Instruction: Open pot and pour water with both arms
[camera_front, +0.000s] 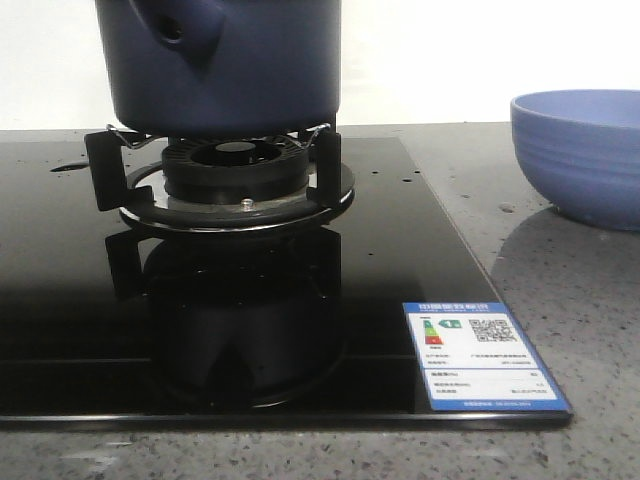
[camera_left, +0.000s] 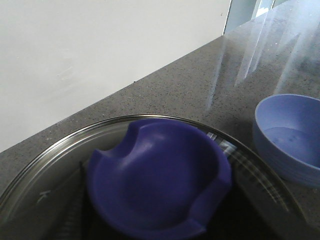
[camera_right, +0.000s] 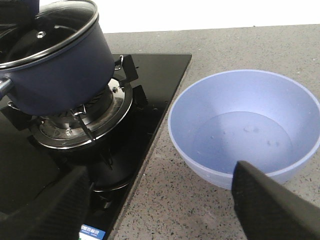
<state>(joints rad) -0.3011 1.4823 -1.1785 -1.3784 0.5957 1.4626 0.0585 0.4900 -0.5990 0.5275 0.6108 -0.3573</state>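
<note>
The dark navy pot (camera_front: 240, 70) stands on the gas burner (camera_front: 235, 170), its stubby handle (camera_front: 180, 30) with the round hole pointing front-left. It also shows in the right wrist view (camera_right: 60, 80) with the glass lid (camera_right: 55, 30) on it. The left wrist view looks down at close range on the lid (camera_left: 50, 165) and its blue knob (camera_left: 155, 180). The left gripper's fingers do not show clearly, so I cannot tell how they stand. My right gripper (camera_right: 160, 210) is open and empty over the counter, between the stove and the bowl.
A periwinkle ribbed bowl (camera_front: 585, 150) stands on the grey counter right of the stove and seems to hold a shallow layer of water (camera_right: 245, 135). The black glass hob (camera_front: 380, 250) carries a blue label (camera_front: 483, 355) at its front right corner. A white wall runs behind.
</note>
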